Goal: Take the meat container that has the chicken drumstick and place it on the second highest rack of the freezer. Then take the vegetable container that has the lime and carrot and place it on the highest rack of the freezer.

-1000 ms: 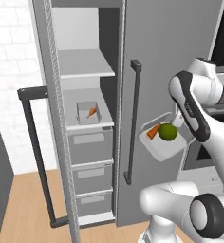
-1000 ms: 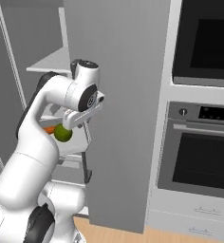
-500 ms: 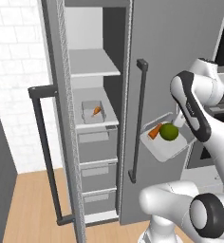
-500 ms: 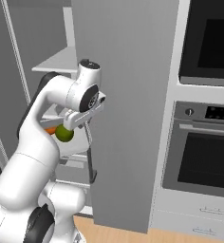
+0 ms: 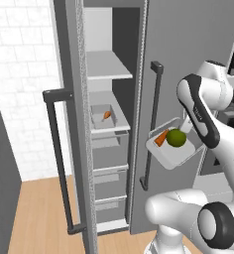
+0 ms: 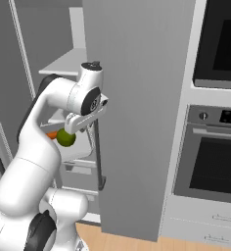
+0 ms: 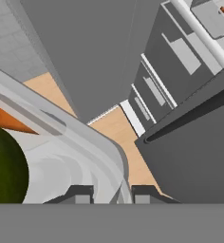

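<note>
The hand (image 7: pixel 112 192) is clamped on the rim of the vegetable container (image 5: pixel 171 155), held in the air beside the freezer (image 5: pixel 109 124) handle – the lime (image 5: pixel 176 138) and the carrot (image 5: pixel 161 138) lie inside. The chicken drumstick (image 5: pixel 107 115) sits on the second highest rack (image 5: pixel 111 128) – I see no readable writing

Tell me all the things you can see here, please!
freezer: one, grey, door open, dark bar handle
highest rack: one, light grey, upper shelf
second highest rack: one, light grey, carries the meat tray
meat tray: one, pale grey, on the lower shelf
chicken drumstick: one, orange-brown, in that tray
drawers: three, grey, under the shelves
vegetable tray: one, white, held outside the freezer
lime: one, dark green, in the held tray
carrot: one, orange, beside the lime
oven: one, black-fronted, right of the freezer
tool: one, dark tips, shut on the tray's rim
</note>
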